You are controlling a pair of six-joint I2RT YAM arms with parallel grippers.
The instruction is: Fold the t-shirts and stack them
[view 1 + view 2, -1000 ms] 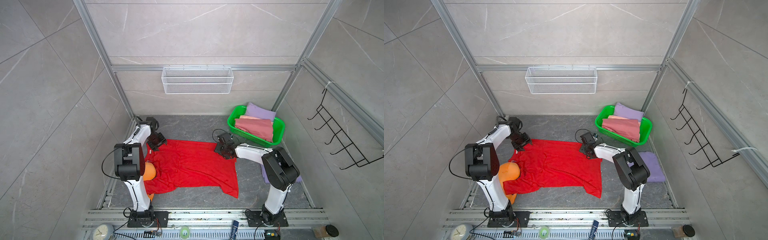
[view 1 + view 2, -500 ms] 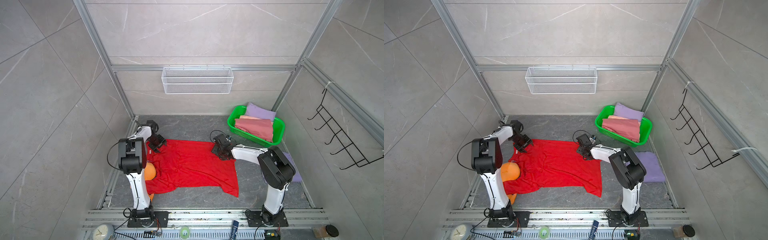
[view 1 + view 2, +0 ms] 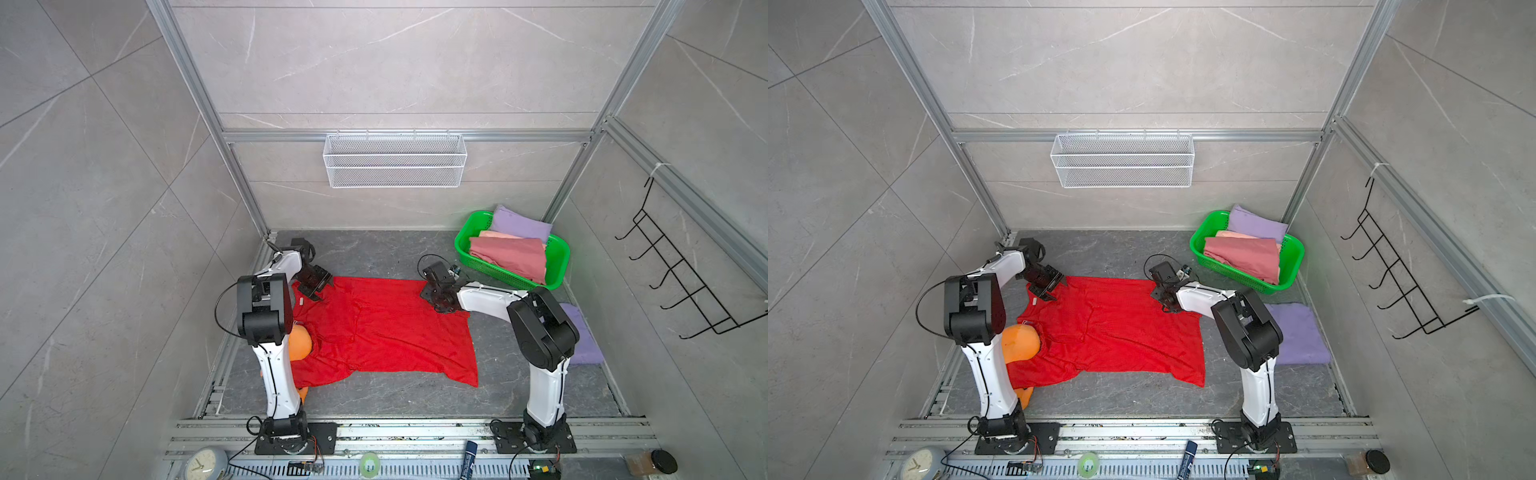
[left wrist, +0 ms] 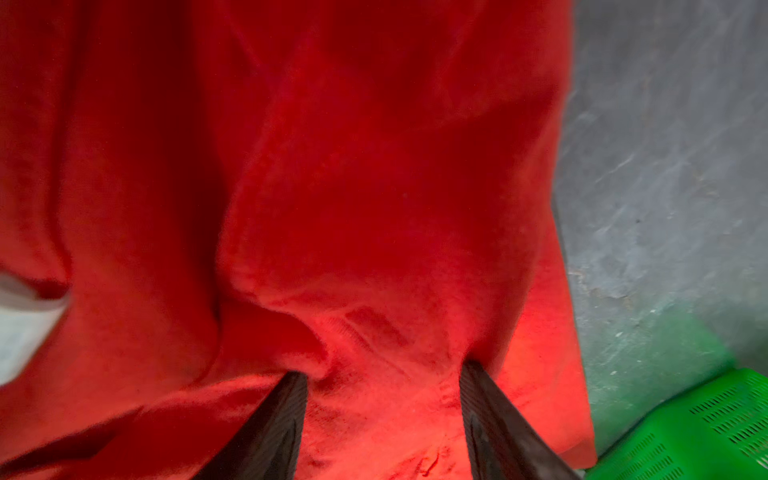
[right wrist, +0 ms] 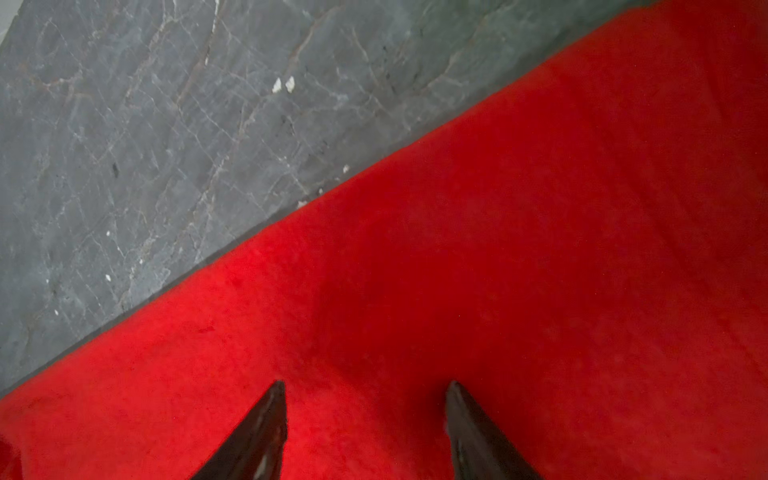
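While red shirt (image 3: 386, 328) lies spread flat on table (image 3: 374, 253), unfolded, we set left pincer (image 4: 382, 370) and right pincer (image 5: 365, 384) on its far edge, both open, gripping nothing. One folded lavender shirt (image 3: 1296, 332) done; three wait in basket (image 3: 559, 266).

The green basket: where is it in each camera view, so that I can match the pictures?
In a top view: the green basket sits far right, near the back corner.
In a top view: the same place, far right near the back corner.
Left wrist: one corner shows beyond the red t-shirt.
Right wrist: not in it.
Shared landmark: the red t-shirt, seen in all four.
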